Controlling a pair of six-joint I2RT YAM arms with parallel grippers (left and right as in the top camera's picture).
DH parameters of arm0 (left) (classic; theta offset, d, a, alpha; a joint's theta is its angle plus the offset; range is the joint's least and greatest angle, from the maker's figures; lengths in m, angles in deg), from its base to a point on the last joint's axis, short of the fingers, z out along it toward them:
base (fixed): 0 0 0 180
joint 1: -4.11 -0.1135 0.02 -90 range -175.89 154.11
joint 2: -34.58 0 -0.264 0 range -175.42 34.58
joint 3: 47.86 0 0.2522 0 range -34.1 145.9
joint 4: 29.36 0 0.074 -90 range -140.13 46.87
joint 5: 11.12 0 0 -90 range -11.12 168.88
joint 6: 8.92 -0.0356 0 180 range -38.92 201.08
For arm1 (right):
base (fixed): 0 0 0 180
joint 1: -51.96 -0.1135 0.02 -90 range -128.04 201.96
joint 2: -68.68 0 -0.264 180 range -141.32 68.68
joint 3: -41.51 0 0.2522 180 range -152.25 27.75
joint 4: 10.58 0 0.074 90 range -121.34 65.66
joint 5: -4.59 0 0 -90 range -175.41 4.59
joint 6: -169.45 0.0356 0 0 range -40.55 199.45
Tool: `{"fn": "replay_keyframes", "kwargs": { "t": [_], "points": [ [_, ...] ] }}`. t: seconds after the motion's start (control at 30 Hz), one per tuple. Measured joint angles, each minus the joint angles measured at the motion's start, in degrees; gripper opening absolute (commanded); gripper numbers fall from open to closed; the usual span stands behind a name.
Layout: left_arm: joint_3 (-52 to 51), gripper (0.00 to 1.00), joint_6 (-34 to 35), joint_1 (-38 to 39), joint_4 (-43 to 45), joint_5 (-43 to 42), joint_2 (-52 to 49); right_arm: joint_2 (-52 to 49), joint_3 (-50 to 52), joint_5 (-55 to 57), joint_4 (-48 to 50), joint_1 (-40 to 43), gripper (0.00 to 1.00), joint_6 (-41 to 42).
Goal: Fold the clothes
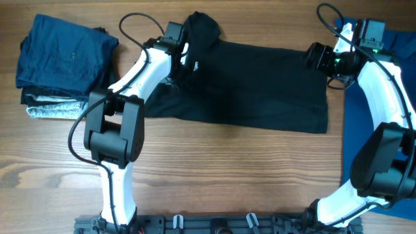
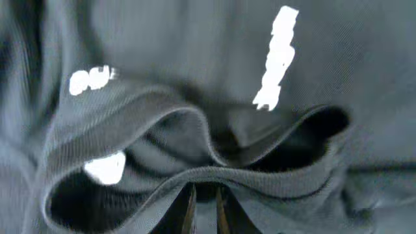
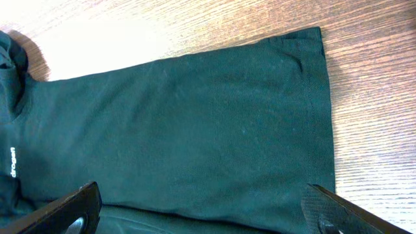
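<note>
My left pincer (image 2: pixel 205 195) sits at the bottom middle of its wrist view. Its two fingers are drawn almost together with only a thin slit between them, and the ribbed collar edge of the black shirt (image 1: pixel 253 84) is nipped at their tips. The collar buckles into dark loops just above them, and the white logo (image 2: pixel 276 55) shows blurred in the upper right of that view. From overhead the black shirt lies spread across the upper middle of the wooden table (image 1: pixel 227 175), with the collar bunched toward the upper left under my left arm and the hem at the right. My right pincer (image 3: pixel 201 195) is spread as wide as it goes and has hold of nothing. Its fingers sit at the lower left and lower right corners of its view, over the hem end of the shirt. A bright blue shirt (image 1: pixel 356 136) lies along the right edge of the overhead frame beneath my right arm. A stack of folded clothes (image 1: pixel 65 55), with a dark blue piece on top, rests in the upper left corner.
</note>
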Motion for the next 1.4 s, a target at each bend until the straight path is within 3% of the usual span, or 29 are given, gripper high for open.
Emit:
{"fn": "replay_keyframes", "kwargs": {
  "t": [0.3,0.5,0.67,0.9,0.97,1.07,1.13,1.4],
  "points": [
    [0.00,0.20,0.02,2.54,6.16,0.00,-0.09,0.00,0.00,0.00,0.02,0.00,1.00,0.00],
    [0.20,0.18,0.09,4.17,9.70,-0.59,-3.61,0.00,0.00,0.00,0.02,0.00,1.00,0.00],
    [0.17,0.25,0.17,5.62,13.90,-2.47,-3.93,-0.02,0.00,0.00,0.02,0.00,1.00,0.00],
    [0.15,0.29,0.20,7.26,12.17,-1.79,1.09,-0.02,0.02,0.00,0.04,0.00,0.99,0.00],
    [0.17,0.27,0.17,6.32,10.54,1.07,5.33,0.00,0.02,0.00,0.00,0.00,1.00,0.00],
    [0.35,0.13,0.17,3.98,4.50,6.01,8.83,0.00,0.00,0.00,0.02,0.00,0.99,0.00],
    [0.24,0.10,0.00,1.86,-0.04,7.48,8.48,0.00,0.02,0.00,0.02,0.00,0.99,0.00],
    [0.17,0.09,-0.50,-0.57,-2.16,8.26,-0.61,-0.02,0.02,0.00,0.04,0.00,1.00,0.00]
  ]
}}
